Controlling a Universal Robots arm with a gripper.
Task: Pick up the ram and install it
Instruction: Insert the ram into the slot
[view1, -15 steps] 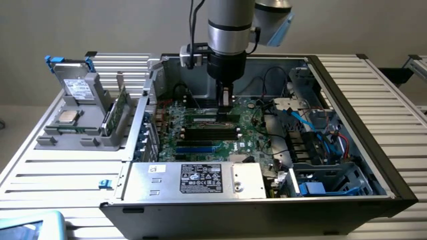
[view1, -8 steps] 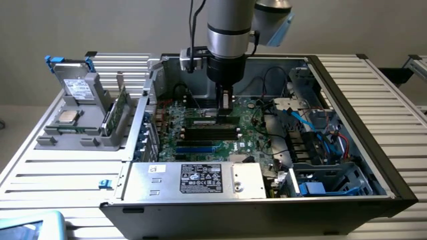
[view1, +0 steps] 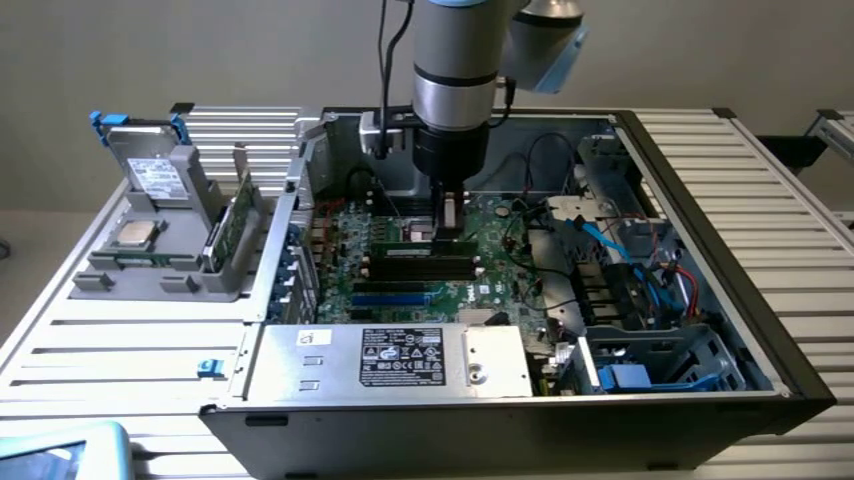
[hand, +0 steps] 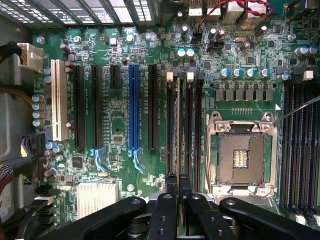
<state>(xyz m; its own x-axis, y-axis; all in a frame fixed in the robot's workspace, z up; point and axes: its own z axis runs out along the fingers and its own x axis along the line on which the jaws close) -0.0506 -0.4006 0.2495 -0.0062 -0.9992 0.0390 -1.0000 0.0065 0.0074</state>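
A: Fingers (hand: 171, 192) sit closest to the wrist lens: black, drawn narrow, pinched on the ram (hand: 178, 125). Log the gripper (hand: 178, 179) as holding it.

B: Ram orientation?

A: Edge-on to the wrist camera, a thin pale line running straight out from the fingertips. Its long axis is parallel to the black slots (hand: 190, 125). It's right among them, lined up over one lane as far as I can judge.

B: Seated or above?

A: Can't tell. Height over the slot isn't readable.

B: Exterior view?

A: Centre of the frame. The ram (view1: 400, 250) lies left-to-right across the picture, chips facing the camera, with black slots directly below it in the frame. The gripper (view1: 454, 232) stands straight down over it, hanging from the arm (view1: 461, 70) at top centre. I'd say it grips toward the ram's frame-right end, not its middle.

B: Key relation?

A: The ram is between the fingers, directly under the wrist. Stick axis and slot axis match, no visible skew. That's my read.

B: Surroundings?

A: Green motherboard (hand: 115, 115) all round. A blue slot (hand: 132, 107) and the processor socket (hand: 241, 157) flank the ram slots, one on each side. The computer case (view1: 534, 430) encloses the board. A silver labelled box (view1: 400, 357) sits lower centre of the exterior frame. A grey parts holder (view1: 160, 280) is at the exterior view's left, outside the case.
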